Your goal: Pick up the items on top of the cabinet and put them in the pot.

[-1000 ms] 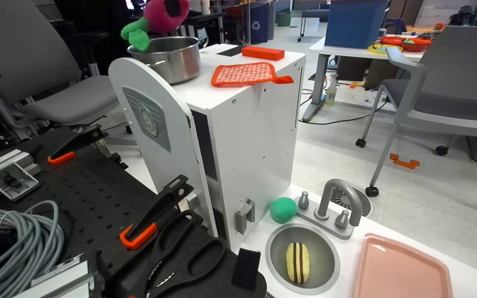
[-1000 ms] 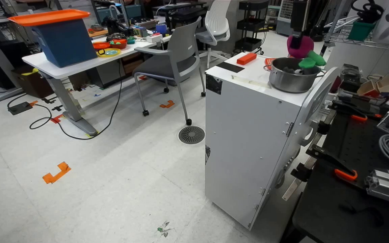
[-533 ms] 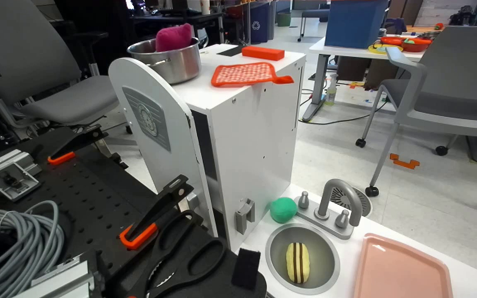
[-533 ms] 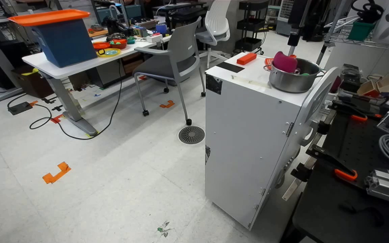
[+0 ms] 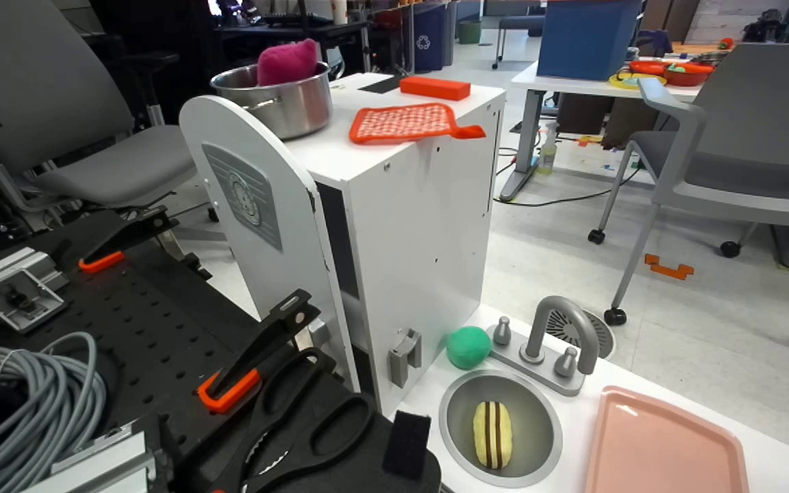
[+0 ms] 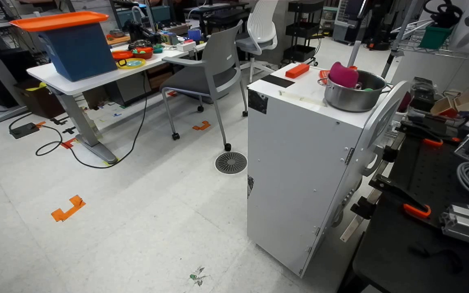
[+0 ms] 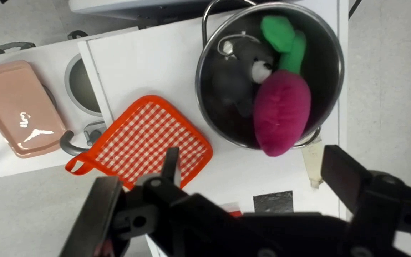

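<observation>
The steel pot (image 7: 205, 117) stands on the white cabinet (image 6: 299, 171). Inside it lie a grey plush (image 7: 232, 80) with a white snout and a magenta plush (image 7: 282, 110) with green leaves, whose magenta end leans over the rim. A red checkered pot holder (image 5: 405, 123) lies on the cabinet top beside the pot. Farther along the top is a red block (image 6: 297, 70), mostly covered by the gripper in the wrist view. My gripper (image 7: 252, 151) is above the cabinet, its fingers wide apart with nothing between them; I cannot make it out clearly in either exterior view.
Beside the cabinet are a small sink (image 5: 451, 445) holding a yellow striped item (image 5: 494, 435), a green ball (image 5: 468, 347), a grey faucet (image 5: 562, 315) and a pink tray (image 5: 668, 445). The cabinet's rounded white door (image 5: 264, 178) rises near the pot. A black bench (image 5: 161, 308) with clamps adjoins it.
One second ago the magenta plush hung in my gripper over the pot. It has been let go and dropped into the pot, and the gripper has risen away.
</observation>
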`<control>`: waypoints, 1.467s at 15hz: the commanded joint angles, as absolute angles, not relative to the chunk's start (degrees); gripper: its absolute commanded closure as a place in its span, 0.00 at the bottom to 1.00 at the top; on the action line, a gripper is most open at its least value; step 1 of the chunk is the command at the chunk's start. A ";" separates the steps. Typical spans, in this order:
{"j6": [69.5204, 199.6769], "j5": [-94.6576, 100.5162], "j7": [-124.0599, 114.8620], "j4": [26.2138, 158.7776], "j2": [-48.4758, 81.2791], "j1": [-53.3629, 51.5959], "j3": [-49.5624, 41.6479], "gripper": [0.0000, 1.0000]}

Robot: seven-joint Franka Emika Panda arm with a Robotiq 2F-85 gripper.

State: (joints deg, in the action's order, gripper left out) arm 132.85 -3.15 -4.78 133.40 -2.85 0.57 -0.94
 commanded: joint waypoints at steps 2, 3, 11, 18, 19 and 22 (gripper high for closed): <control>133.60 -3.76 -6.22 131.04 -2.00 2.31 -2.34 0.00; 133.71 -3.61 -6.85 130.59 -1.52 2.63 -2.60 0.00; 135.46 -2.33 -13.79 126.35 4.35 4.69 -4.86 0.00; 134.89 -1.85 -17.14 123.21 8.30 5.71 -7.56 0.00; 134.84 -1.86 -17.23 122.98 8.71 5.84 -7.88 0.00; 135.06 -1.33 -17.15 122.92 10.01 6.44 -8.90 0.00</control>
